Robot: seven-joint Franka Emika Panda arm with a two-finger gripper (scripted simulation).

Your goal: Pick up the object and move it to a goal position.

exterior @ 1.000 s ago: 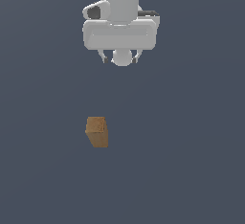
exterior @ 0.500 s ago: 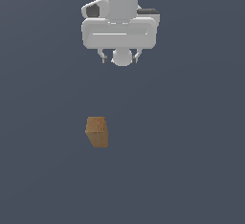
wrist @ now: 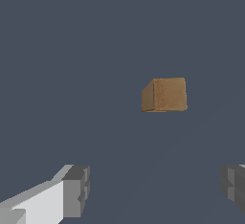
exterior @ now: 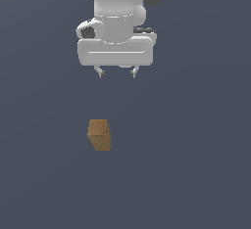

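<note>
The object [exterior: 99, 134] is a small brown wood-textured block with a lighter tan top, lying alone on the dark grey surface in the exterior view. My white gripper [exterior: 116, 72] hangs well above and slightly toward the exterior view's right of it, fingers spread apart with nothing between them. In the wrist view the object [wrist: 164, 95] lies ahead of the two grey fingertips [wrist: 76, 191], clear of both, and my gripper [wrist: 155, 187] is open.
A plain dark grey floor [exterior: 196, 174] fills both views. No other object or container shows.
The gripper has shifted toward the exterior view's left and come closer to the block's height. The block has not moved.
</note>
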